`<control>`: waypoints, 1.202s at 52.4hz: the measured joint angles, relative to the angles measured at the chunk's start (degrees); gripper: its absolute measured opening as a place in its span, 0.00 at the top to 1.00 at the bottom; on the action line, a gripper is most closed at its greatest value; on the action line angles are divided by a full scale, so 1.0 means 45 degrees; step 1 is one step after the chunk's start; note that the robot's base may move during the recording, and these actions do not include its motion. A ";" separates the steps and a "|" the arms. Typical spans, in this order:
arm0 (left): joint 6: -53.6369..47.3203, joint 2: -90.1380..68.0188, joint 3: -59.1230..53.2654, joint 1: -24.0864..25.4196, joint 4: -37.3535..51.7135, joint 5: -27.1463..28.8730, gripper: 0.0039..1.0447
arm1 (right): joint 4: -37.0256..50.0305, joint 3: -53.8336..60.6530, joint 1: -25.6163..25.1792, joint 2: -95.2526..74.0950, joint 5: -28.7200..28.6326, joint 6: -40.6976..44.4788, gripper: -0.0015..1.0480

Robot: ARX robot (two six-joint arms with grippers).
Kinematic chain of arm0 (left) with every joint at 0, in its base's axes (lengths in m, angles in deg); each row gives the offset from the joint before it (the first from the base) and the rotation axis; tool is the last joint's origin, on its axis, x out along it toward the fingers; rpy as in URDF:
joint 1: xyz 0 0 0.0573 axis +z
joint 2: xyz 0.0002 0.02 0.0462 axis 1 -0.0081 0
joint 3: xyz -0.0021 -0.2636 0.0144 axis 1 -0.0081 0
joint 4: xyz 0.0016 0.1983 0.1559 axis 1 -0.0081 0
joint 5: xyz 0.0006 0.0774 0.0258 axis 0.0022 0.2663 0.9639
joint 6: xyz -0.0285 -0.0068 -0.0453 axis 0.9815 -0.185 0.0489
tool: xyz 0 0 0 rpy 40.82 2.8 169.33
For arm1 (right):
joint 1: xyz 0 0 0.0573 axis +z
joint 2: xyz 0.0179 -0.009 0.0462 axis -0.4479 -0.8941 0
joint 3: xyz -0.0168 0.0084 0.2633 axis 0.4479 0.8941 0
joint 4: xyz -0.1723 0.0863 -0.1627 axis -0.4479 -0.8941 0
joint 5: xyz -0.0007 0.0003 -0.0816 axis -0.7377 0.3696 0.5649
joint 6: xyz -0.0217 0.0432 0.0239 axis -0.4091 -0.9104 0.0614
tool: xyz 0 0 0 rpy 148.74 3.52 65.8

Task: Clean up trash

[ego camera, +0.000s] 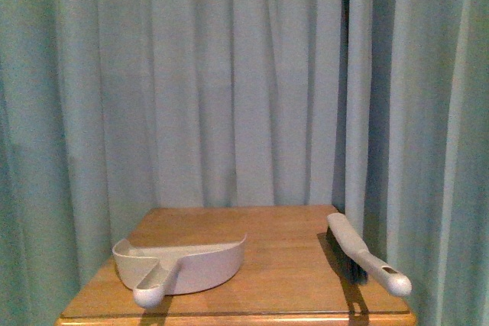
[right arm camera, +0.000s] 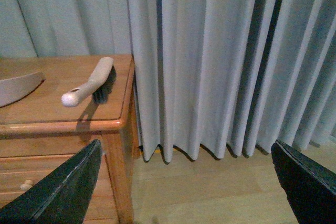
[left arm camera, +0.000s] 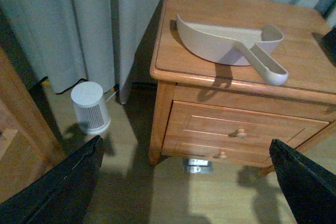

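Backdrop: pale pleated curtains point(ego camera: 229, 74), floor-length, close behind the dustpan point(ego camera: 191, 261).
Surface: wooden nightstand top point(ego camera: 283, 238), bare apart from two tools; drawers point(left arm camera: 239, 127) directly below the dustpan.
Dustpan: off-white, flat on the wood, scoop mouth toward the curtains, rounded handle end toward the robot at the front edge.
Brush point(ego camera: 363, 253): same off-white, dark bristles down, well apart from the dustpan on its right, handle also toward the robot.
Floor point(right arm camera: 210, 192): light boards; small white ribbed canister point(left arm camera: 90, 106) below and left of the dustpan, by the curtain hem.
Trash: not seen in any of the three views, neither near the dustpan nor on the visible floor.
Left gripper point(left arm camera: 185, 141): jaws wide apart, nothing between them, hanging short of and above the dustpan.
Right gripper point(right arm camera: 186, 142): jaws wide apart, nothing held, off to the right of the dustpan, beyond the brush.
Step, as judged: opening stage, tools untouched, nothing collected yet.
Next move, as judged: locate the tissue wad first, probably outside these views; then left arm to the dustpan handle, right arm to the brush handle, each grip squarely across the narrow neck.
Risk: smooth rounded handles, likely to slip from a shallow pinch.
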 joint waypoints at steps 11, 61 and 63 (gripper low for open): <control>-0.0175 -0.7159 0.8024 -0.3094 -0.4075 0.2409 0.07 | 0.0000 0.0000 0.0000 0.0000 0.0000 0.0000 0.07; 0.1865 -1.7039 1.4372 -0.4265 -0.4629 0.3871 0.07 | 0.0000 0.0000 0.0000 0.0000 0.0000 0.0000 0.07; 0.1860 -1.7214 1.4532 -0.4260 -0.4629 0.3871 0.07 | 0.0000 0.0000 0.0000 0.0000 0.0000 0.0000 0.07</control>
